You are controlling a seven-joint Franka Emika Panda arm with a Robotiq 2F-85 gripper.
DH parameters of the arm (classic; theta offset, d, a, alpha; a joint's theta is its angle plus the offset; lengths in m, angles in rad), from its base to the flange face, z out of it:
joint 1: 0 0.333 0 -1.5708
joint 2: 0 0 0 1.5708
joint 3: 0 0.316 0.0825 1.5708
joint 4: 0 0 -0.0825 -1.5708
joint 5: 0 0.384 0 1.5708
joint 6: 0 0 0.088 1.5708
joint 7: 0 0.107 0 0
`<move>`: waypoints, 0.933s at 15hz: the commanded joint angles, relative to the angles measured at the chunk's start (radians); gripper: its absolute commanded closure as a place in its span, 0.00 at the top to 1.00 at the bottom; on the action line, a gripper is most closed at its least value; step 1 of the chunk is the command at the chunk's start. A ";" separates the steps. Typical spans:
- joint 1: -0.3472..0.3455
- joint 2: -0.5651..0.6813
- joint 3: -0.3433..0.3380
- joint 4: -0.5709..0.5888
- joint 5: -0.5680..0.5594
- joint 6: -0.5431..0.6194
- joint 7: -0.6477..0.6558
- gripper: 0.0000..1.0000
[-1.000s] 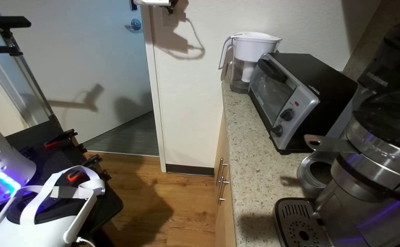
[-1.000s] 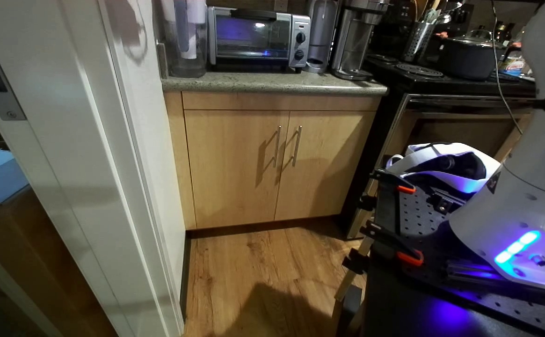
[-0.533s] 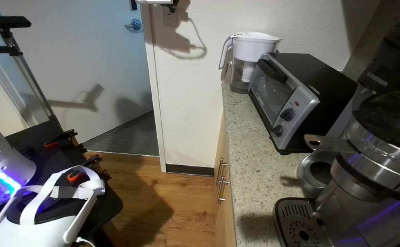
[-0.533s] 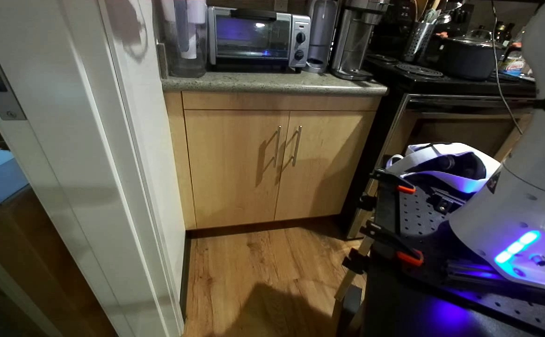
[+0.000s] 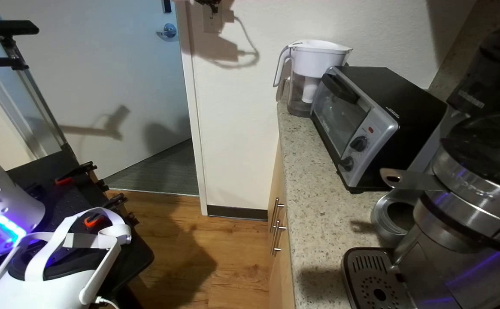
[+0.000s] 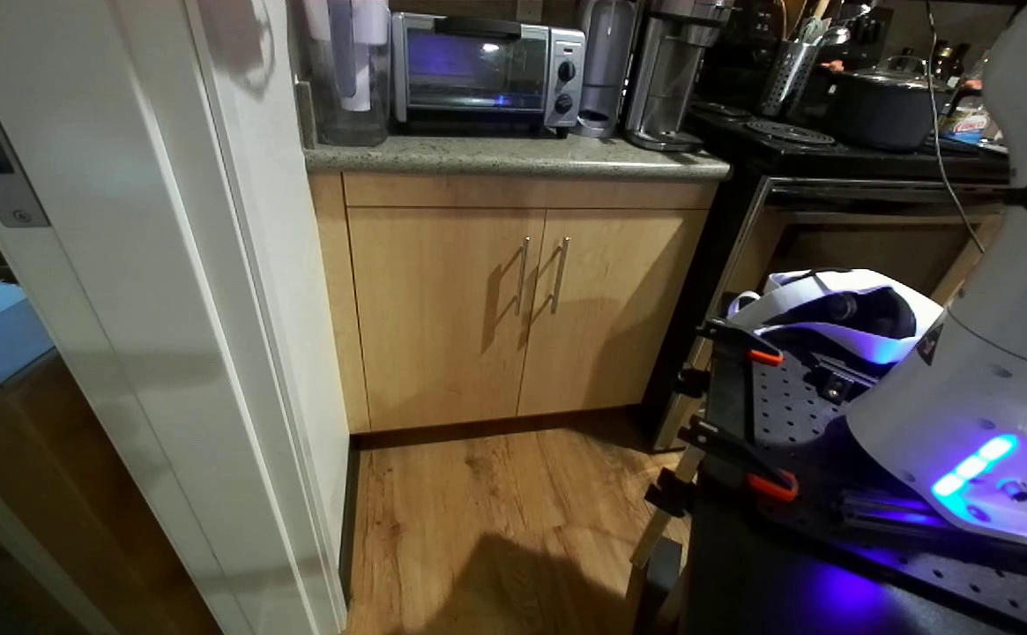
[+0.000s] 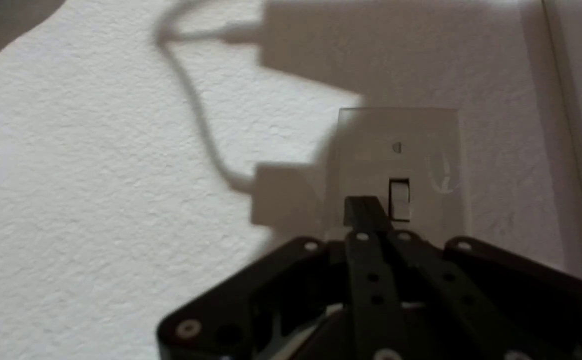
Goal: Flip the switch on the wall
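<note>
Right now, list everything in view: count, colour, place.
switch plate: 1, whitish, on wall
wall: 1, cream, around switch plate
door: 1, pale, beside wall
pitcher: 1, white, counter
toaster oven: 1, black/silver, counter
soda maker: 1, black/grey, counter
coffee machine: 1, silver/black, counter
counter: 1, speckled grey, over cabinet
cabinet: 1, tan, under counter
stove: 1, black, beside cabinet
pot: 1, black, on stove
utensil holder: 1, silver, by pot
floor: 1, brown, below
headset: 1, white/black, table
clamps: 2, black/orange, table edge
table: 1, black, under arm
arm: 1, white, on table
claw: 1, black, before switch plate
</note>
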 commanded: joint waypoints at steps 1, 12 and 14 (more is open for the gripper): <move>0.017 -0.044 0.000 -0.002 -0.037 -0.028 0.006 0.00; 0.033 -0.041 0.004 0.003 -0.051 -0.069 0.016 0.00; 0.032 -0.039 0.003 0.004 -0.053 -0.069 0.015 0.00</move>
